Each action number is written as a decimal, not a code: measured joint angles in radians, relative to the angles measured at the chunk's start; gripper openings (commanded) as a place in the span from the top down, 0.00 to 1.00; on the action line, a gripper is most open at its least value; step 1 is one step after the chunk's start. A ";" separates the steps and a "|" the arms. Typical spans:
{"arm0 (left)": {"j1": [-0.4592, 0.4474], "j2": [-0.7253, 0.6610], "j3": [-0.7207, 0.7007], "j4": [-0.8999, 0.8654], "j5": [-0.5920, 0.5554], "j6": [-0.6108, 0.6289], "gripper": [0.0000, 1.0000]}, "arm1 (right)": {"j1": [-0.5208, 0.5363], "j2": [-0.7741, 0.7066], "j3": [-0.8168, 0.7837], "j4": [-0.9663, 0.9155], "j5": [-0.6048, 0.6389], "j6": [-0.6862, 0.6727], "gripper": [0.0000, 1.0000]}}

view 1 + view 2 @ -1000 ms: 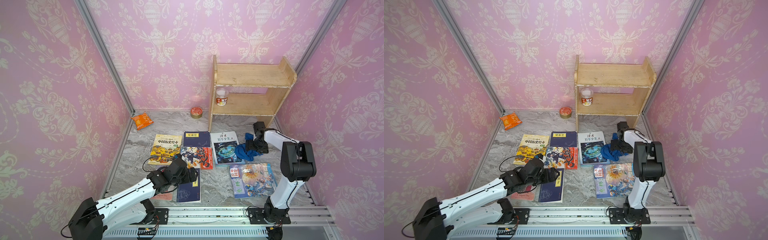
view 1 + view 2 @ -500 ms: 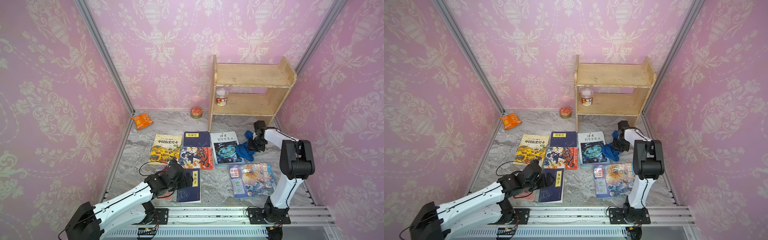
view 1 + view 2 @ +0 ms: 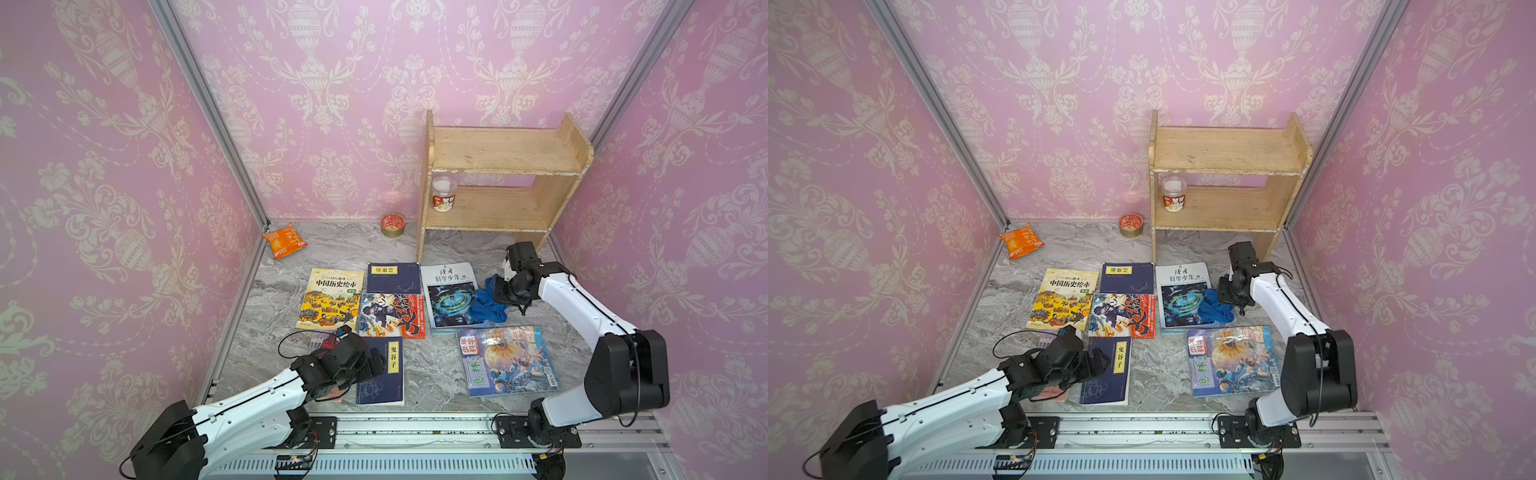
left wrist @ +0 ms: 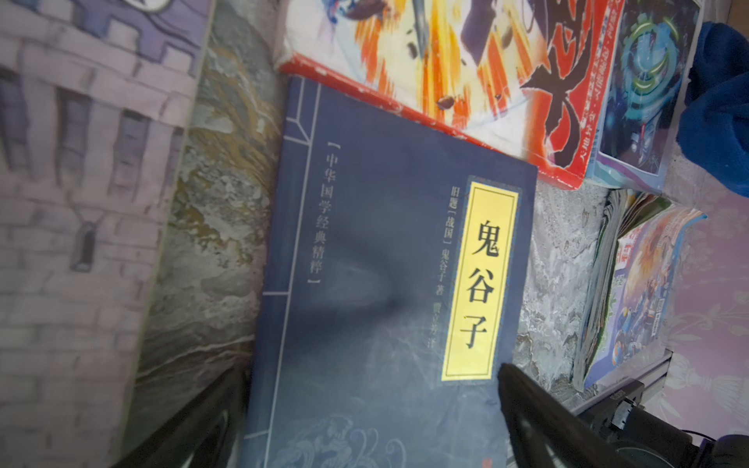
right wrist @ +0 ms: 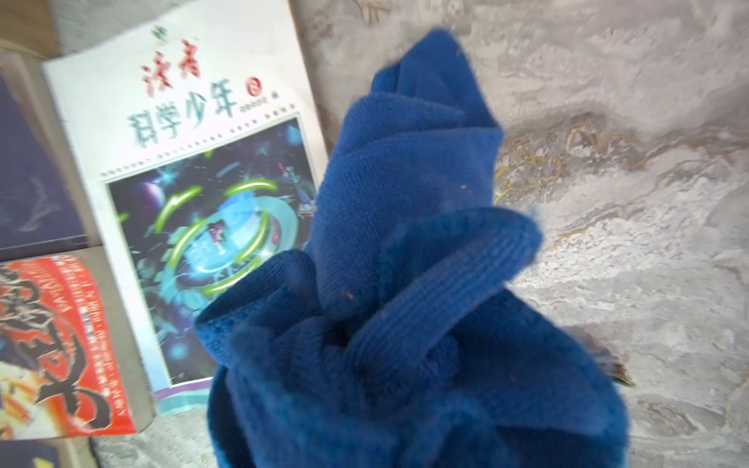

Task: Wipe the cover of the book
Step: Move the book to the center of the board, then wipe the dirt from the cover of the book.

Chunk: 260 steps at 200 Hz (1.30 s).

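Book with the white title band and space picture (image 3: 446, 286) lies flat on the desk (image 3: 432, 361), just in front of the wooden shelf (image 3: 498, 166). The blue cloth (image 3: 488, 305) overlaps its side edge. The right gripper (image 3: 500, 296) has its jaws clenched on that cloth, so I judge the step in hand is picking it up, with no wiping begun.

Next, the cloth must be carried onto a cover and dragged flat under light pressure. The target may instead be the dark blue book (image 3: 384, 378), well in front of the shelf. The left gripper (image 4: 371, 372) hangs over it with jaws released and 2 fingers spread wide.

Only the left wrist view shows that spread. The right wrist view shows bunched folds hiding the jaws, while both top views show the overlap.
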 measured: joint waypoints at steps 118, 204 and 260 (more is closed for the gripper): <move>-0.105 0.305 0.138 0.269 -0.032 -0.037 0.01 | 0.335 -0.374 -0.015 -0.029 -0.213 0.132 1.00; 0.025 -0.016 0.131 0.062 -0.106 0.040 0.01 | 0.656 -0.329 -0.110 0.000 -0.372 0.243 1.00; 0.121 -0.070 0.131 -0.011 -0.109 0.095 0.01 | 0.739 -0.201 -0.117 0.031 -0.463 0.325 1.00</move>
